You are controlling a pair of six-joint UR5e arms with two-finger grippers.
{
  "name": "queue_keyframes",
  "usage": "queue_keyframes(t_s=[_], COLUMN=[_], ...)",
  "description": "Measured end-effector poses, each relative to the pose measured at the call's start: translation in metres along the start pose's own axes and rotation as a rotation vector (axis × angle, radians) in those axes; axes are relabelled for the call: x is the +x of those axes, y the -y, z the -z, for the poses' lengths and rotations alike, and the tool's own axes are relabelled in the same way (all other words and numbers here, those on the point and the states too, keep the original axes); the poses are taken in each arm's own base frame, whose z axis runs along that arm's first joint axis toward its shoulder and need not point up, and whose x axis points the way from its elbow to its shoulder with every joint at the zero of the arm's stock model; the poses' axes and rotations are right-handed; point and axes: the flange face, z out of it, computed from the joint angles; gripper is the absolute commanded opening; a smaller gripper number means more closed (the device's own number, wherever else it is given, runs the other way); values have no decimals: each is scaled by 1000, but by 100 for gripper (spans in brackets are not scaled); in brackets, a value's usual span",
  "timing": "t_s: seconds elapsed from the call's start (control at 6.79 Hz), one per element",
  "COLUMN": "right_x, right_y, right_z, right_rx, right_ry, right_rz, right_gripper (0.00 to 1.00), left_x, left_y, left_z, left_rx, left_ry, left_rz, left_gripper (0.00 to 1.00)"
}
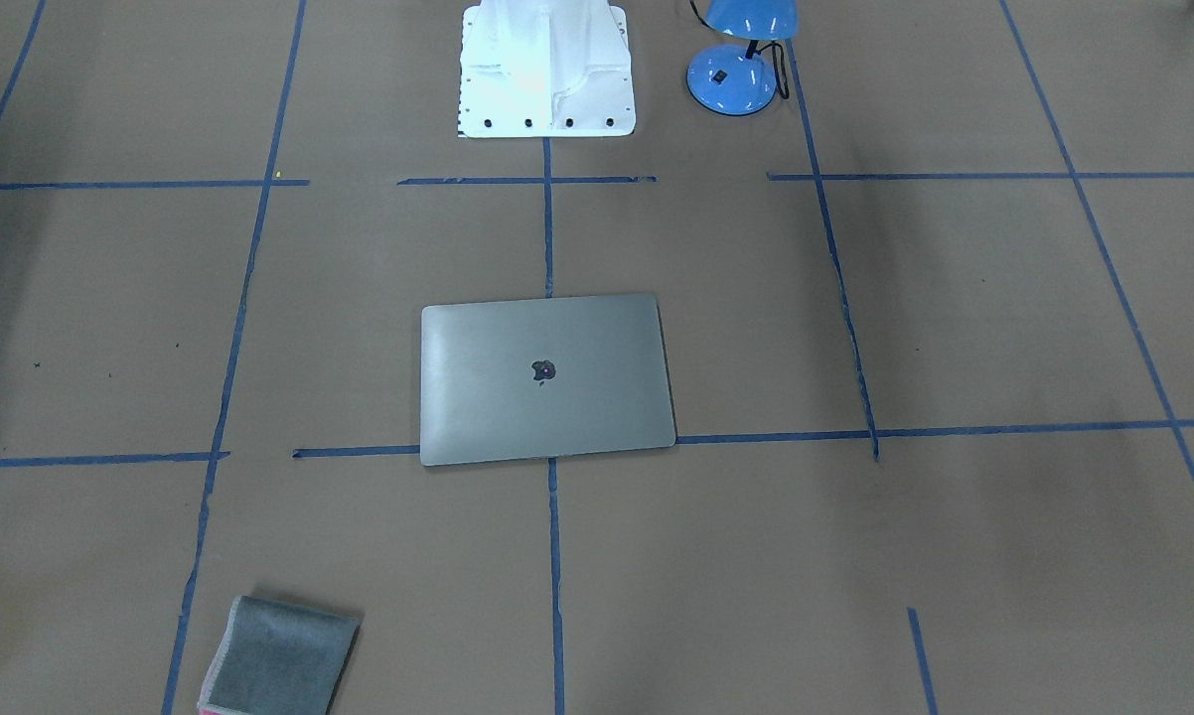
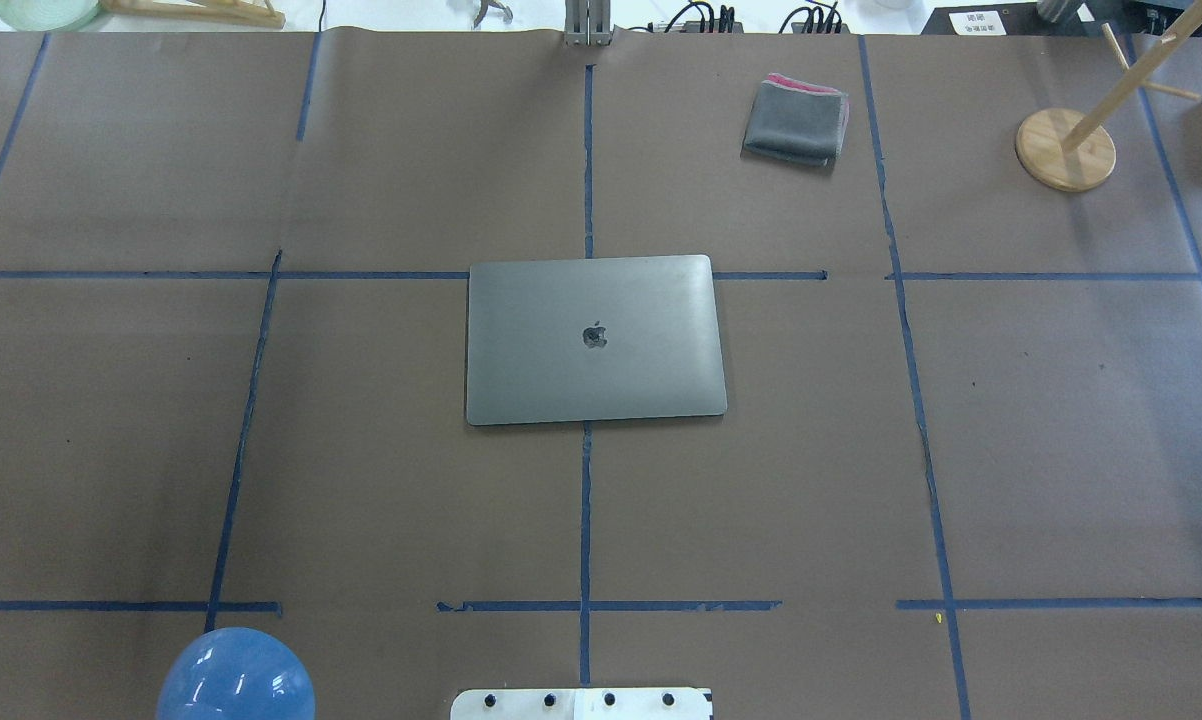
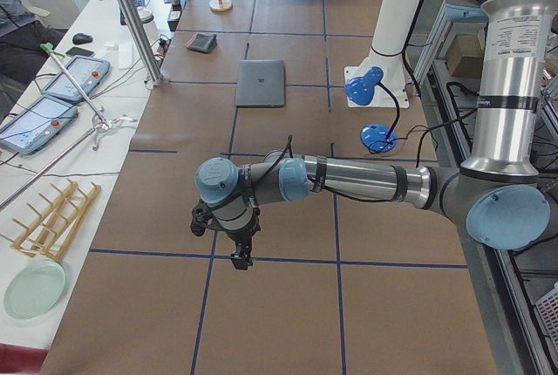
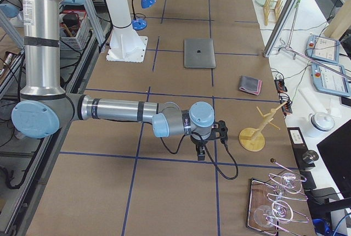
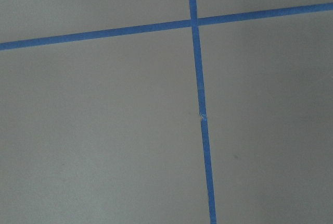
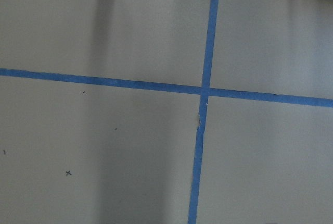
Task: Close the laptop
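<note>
- At the table's left end, the left gripper (image 3: 241, 259) pointed straight down, well above the table (image 2: 1061, 450). It showed only in the side view, so I could not tell whether its jaws were spread or pressed together.
- At the opposite end, the right gripper (image 4: 201, 155) also pointed down over the brown paper, near the wooden stand (image 4: 252, 139). The state of its jaws could not be told either.
- Both wrist cameras showed brown paper crossed by blue tape.
- Each arm reached out level from its own side, well apart from the laptop (image 2: 594, 338).
- That laptop lay flat in the middle of the table, lid shut and dark logo up, over a crossing of tape lines.
- A folded grey cloth (image 2: 796, 122) lay near the far edge, and a blue lamp (image 1: 736, 60) stood beside the robot's white base (image 1: 547, 74).
</note>
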Motion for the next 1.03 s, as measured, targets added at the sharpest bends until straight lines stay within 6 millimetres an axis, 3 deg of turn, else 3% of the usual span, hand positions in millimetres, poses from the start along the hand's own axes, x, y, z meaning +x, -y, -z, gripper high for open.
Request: queue_keyframes(t_s=[0.29, 1.03], right_x=[7, -3], right_y=[-8, -15], right_z=[1, 9], right_rx=[3, -1], right_ry=[-39, -49], right_rz=[-14, -11], right_gripper=[100, 100], left_x=[3, 5], left_y=[-1, -1], left_z=[2, 4], left_rx=[6, 10], left_ry=[4, 6], left_rz=[-10, -19], left_gripper=[99, 99])
